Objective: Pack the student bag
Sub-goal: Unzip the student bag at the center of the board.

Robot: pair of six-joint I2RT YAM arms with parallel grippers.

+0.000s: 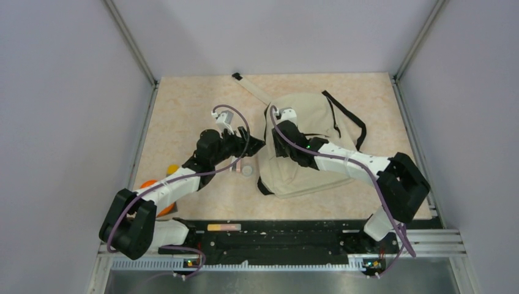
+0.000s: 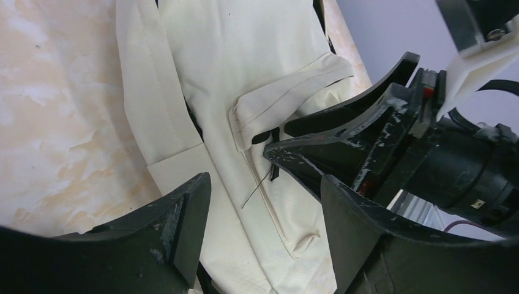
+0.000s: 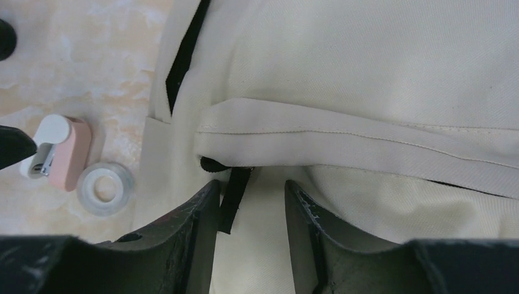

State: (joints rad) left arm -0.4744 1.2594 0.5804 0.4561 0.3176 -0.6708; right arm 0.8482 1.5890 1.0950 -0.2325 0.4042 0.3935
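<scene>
The student bag (image 1: 315, 113) lies flat on the right half of the table (image 1: 183, 104), its long axis running from the far edge toward the arms. The right gripper (image 3: 251, 196), the nearer of the two, is over the bag's left edge. Its jaws are narrowly apart astride a black zipper pull (image 3: 232, 196), which sits just beside one finger, not yet pinched. The left gripper (image 2: 264, 180) hovers beside the bag, spread wide and empty. The pull lies lengthwise between the fingers, so closing should catch it.

My left arm (image 1: 174, 184) and right arm (image 1: 349, 160) wear white shells over black joints, a purple cable (image 1: 245, 125) looping along each; my black wedge fingers (image 3: 196, 245) are scuffed pale along the edges.
</scene>
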